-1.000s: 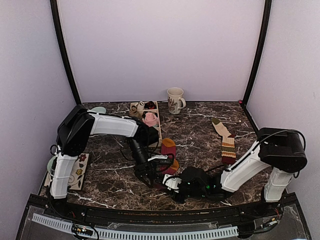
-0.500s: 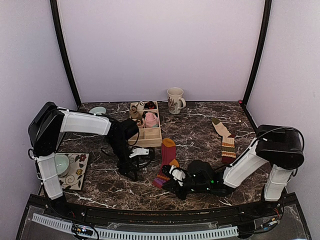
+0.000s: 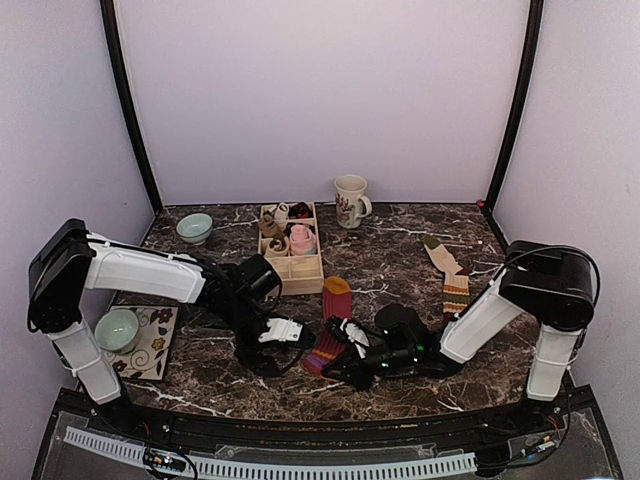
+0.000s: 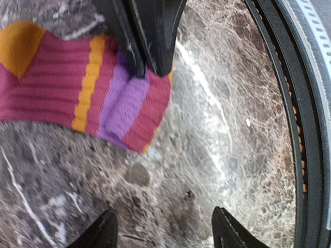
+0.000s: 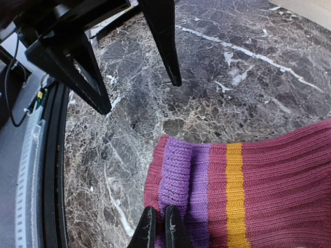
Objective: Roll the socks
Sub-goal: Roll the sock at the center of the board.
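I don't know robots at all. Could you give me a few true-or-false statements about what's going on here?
1. The right gripper pinches the purple-banded end of a striped sock. True.
2. The left gripper is clamped on that sock too. False: its jaws stand open over the bare table, apart from the sock.
3. A second striped sock lies flat further right. True.
4. The mug stands inside the wooden box. False: it stands on the table to the right of the box.
5. A pink bundle sits in the wooden box. True.
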`<state>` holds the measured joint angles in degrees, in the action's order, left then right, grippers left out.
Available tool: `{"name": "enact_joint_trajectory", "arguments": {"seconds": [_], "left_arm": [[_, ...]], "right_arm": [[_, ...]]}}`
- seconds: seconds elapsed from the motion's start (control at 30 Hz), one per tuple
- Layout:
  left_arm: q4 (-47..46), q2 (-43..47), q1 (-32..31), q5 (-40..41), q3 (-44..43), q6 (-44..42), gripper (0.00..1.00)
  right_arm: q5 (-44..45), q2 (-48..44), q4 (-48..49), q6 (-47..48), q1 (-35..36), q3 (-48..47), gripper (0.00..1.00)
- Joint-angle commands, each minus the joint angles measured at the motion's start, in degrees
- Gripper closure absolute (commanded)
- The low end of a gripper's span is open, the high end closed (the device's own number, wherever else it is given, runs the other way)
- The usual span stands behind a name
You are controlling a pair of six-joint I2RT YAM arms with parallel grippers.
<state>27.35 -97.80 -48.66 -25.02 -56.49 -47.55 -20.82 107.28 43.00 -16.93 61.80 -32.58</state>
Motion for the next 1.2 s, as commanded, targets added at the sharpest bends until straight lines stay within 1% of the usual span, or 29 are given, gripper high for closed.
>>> {"name": "enact_joint_trajectory", "arguments": {"seconds": [0.0, 0.1, 0.27, 0.43, 0.5, 0.77, 0.93, 1.0, 1.1, 1.13, 1.17], "left_arm": [[-3.1, -1.1, -2.3, 4.3, -4.1, -3.2, 0.35], [-0.4, -3.9, -3.7, 4.4, -8.9, -3.4, 0.38], [-3.5, -3.5, -6.3, 4.2, -7.5, -7.1, 0.43], [-2.5, -4.7, -8.9, 4.7, -7.7, -10.4, 0.54], [-3.5, -5.1, -9.1, 5.4, -7.4, -11.3, 0.56], [-6.8, -7.4, -9.3, 8.3, -7.3, -11.3, 0.61], [-7.9, -8.7, -9.3, 8.5, -7.4, -10.6, 0.64], [-8.1, -9.0, -9.4, 8.4, -7.3, -10.2, 0.70], [-8.7, -9.2, -9.5, 8.5, -6.9, -9.2, 0.93], [-8.8, -9.2, -9.5, 8.5, -6.7, -8.9, 0.98], [-8.7, -9.3, -9.5, 8.5, -6.7, -8.3, 1.00]], "right_arm": [[-6.2, 6.9, -13.0, -5.4, -2.7, 2.9, 1.00], [-9.5, 8.5, -11.9, -6.9, -4.1, 2.7, 1.00], [-11.1, 9.5, -10.6, -9.1, -5.3, 3.7, 1.00], [-12.5, 10.5, -8.5, -11.3, -6.9, 4.9, 1.00], [-12.7, 10.7, -7.8, -11.9, -7.2, 5.0, 1.00], [-13.4, 11.4, -6.3, -12.8, -7.5, 5.3, 1.00], [-13.4, 11.1, -6.3, -12.8, -7.5, 5.5, 1.00], [-13.2, 10.7, -6.4, -12.8, -7.5, 5.7, 1.00], [-12.6, 9.6, -6.2, -12.8, -7.5, 6.0, 0.99], [-12.1, 9.0, -5.8, -12.8, -7.5, 6.3, 0.96], [-11.4, 8.0, -5.5, -12.8, -7.5, 6.8, 0.93]]}}
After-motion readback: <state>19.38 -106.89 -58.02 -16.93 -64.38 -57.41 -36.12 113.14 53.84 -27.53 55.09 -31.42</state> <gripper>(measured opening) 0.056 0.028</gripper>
